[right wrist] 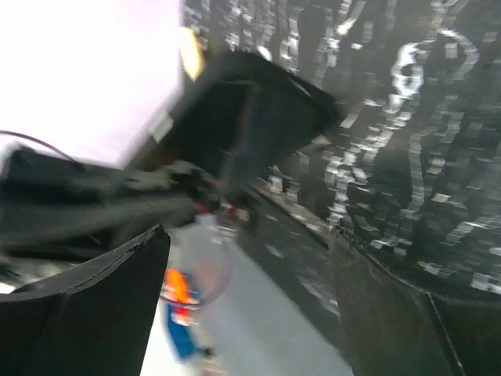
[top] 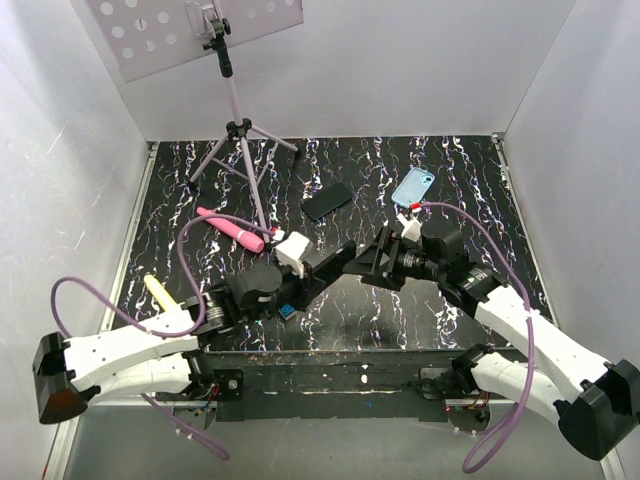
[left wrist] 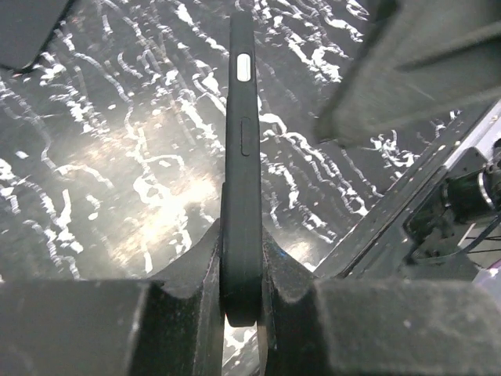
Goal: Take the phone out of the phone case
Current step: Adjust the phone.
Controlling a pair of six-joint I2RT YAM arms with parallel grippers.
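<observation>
Two arms meet near the middle of the black marbled table point(top: 160, 220). At 8 o'clock a pale yellow stick point(top: 160, 292) lies beside the left arm point(top: 120, 350). At 10 o'clock a pink pen-shaped thing point(top: 232, 228) sits by the foot of a tripod point(top: 240, 130). The left arm's jaws are clamped on a thin black slab point(left wrist: 241, 141) with side buttons, held on edge above the table. Another black slab lies flat at 12 o'clock, clear of both arms. To its right, at 1 o'clock, a light blue phone case point(top: 413, 185) lies on the table, with its camera cutout at the far right corner. The right arm point(top: 520, 320) reaches in from 4 o'clock. The right arm's jaws are spread wide open and face the left arm's tip, though that wrist view is blurred.
</observation>
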